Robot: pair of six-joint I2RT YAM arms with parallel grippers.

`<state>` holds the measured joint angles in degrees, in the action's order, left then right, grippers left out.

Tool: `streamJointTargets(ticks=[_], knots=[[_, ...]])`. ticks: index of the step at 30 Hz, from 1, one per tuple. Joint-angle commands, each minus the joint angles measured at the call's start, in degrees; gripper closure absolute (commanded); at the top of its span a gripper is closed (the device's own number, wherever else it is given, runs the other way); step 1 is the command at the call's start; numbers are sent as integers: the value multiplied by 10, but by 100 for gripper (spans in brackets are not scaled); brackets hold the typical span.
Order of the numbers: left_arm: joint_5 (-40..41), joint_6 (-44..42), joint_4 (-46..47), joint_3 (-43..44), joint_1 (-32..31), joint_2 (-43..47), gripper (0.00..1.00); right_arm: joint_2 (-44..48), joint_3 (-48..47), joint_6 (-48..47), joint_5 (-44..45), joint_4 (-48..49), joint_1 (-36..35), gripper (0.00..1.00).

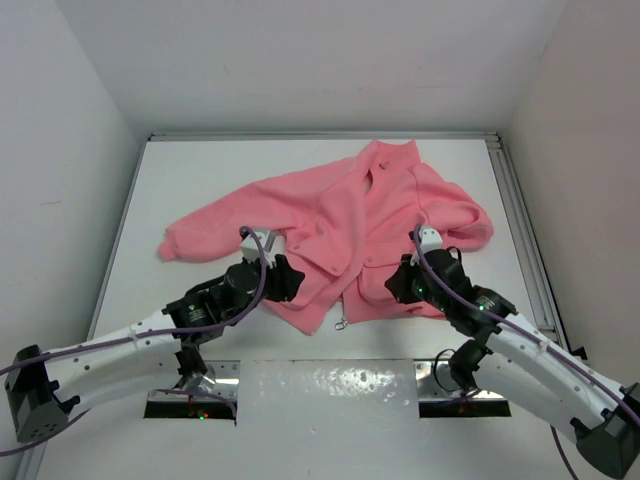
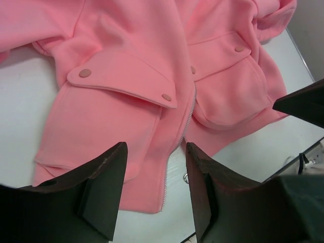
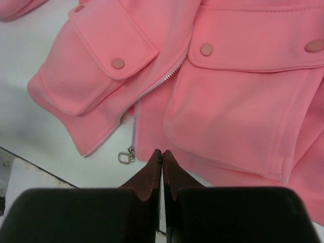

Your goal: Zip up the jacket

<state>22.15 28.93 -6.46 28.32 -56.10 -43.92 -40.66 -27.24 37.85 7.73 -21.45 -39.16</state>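
The salmon-pink jacket (image 1: 340, 225) lies flat on the white table, collar at the far end and hem towards me. Its front is open at the bottom. The metal zipper pull (image 1: 342, 322) rests on the table at the hem; it also shows in the right wrist view (image 3: 125, 157) and the left wrist view (image 2: 186, 177). My left gripper (image 1: 285, 278) is open and empty above the left panel's hem, its jaws (image 2: 156, 148) well clear of the cloth. My right gripper (image 1: 395, 283) is shut, with its tips (image 3: 162, 152) in the air above the right panel, right of the pull.
Snap-flap pockets (image 3: 101, 55) sit on both front panels. A shiny metal plate (image 1: 330, 385) lies at the table's near edge between the arm bases. A rail (image 1: 520, 230) runs along the table's right side. White walls enclose the table.
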Motion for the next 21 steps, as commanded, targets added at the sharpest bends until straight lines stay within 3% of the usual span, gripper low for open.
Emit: streamJointTargets(ticks=[1,5,8,9,10,21], knots=[[2,-4,6,4,2,-11,53,-3,-26,-8,-20,12,-3,100],[-8,-12,-17,19,2,-23,59,-2,-39,-29,-13,-3,-4,100],[-22,-14,-15,15,2,-27,82,-14,-59,-37,-19,-26,-3,100],[-26,-16,-22,19,2,-34,96,-14,-57,-39,-24,-21,-3,100],[-29,-16,-30,22,2,-37,100,-14,-55,-39,-30,-17,-3,100],[-84,21,-124,21,-37,-85,100,-40,-21,-30,-66,23,-3,100]])
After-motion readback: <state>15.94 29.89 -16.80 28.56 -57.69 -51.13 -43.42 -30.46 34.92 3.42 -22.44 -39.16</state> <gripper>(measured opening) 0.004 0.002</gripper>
